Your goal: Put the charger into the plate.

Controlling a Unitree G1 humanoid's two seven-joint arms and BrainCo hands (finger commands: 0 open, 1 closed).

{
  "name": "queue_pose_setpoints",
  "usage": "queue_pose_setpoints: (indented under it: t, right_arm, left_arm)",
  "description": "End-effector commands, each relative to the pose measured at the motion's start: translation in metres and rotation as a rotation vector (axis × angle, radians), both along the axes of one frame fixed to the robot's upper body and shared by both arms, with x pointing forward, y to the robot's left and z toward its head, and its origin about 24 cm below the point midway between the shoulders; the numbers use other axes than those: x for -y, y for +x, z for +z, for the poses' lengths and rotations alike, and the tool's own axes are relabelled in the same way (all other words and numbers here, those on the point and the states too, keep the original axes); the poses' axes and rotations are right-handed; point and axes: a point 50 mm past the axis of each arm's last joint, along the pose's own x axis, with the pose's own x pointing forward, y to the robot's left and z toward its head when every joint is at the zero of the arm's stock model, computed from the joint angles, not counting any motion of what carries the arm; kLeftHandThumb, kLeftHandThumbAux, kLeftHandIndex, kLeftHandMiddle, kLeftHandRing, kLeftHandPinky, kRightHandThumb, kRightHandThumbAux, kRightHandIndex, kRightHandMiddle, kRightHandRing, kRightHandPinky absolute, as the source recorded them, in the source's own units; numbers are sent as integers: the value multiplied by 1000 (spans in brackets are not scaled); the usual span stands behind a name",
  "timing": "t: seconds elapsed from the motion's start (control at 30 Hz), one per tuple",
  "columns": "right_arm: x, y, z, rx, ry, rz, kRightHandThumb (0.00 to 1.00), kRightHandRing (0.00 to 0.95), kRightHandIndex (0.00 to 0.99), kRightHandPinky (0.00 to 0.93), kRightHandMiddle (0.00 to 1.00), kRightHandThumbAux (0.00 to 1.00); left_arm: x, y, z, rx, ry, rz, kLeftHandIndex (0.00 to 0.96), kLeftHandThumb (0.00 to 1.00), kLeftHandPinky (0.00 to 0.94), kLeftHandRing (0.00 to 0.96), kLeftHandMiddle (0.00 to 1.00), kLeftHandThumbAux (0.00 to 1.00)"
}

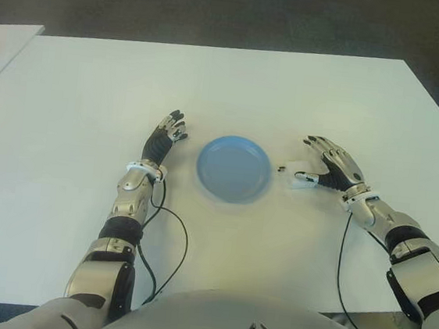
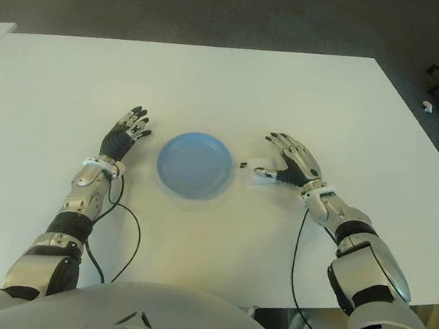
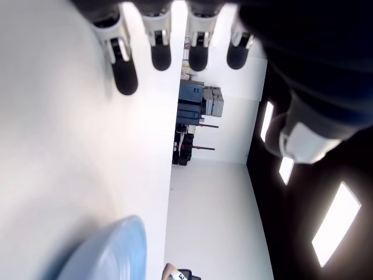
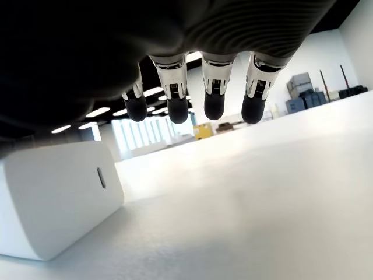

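white table [image 1: 289,101], seen from the head camera. blue plate [image 1: 233,168] sits near the middle, between the two hands, nothing in it.

right hand [image 1: 331,166]: on the plate's right, low over the table, palm down. fingers [image 4: 213,99] stretched out straight and spread, gripping nothing; their dark tips hang clear of the table surface in the wrist view. thumb reaches toward the plate.

charger [image 4: 55,195]: small white block, lying on the table under the thumb side of the right hand, just behind the extended fingertips, not between them. in the eye view it shows as a pale shape [image 1: 303,180] by the thumb, close to the plate's right rim but apart from it. one face carries a small dark slot. whether the thumb touches it, cannot tell.

left hand [image 1: 165,137]: idle, on the plate's left, near its rim. fingers [image 3: 125,73] straight and loosely spread, holding nothing; plate edge visible beyond the palm in its wrist view.

black cables trail from both forearms back toward the body.
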Motion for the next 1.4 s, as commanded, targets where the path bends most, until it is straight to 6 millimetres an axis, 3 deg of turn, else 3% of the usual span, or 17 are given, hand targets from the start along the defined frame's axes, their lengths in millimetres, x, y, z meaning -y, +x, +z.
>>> queue_pose_setpoints:
  t: [0.03,1.4]
  right_arm:
    - [1,-3,0,-6,12,16,284,0,0,0,0,178]
    - [-4,-11,-7,-94,-39,112,284,0,0,0,0,230]
  left_arm:
    - [0,-7,-12,-61,10,-21,17,0,0,0,25,520]
    - [4,-6,-12,-70,2,-37,23,0,5,28,51,519]
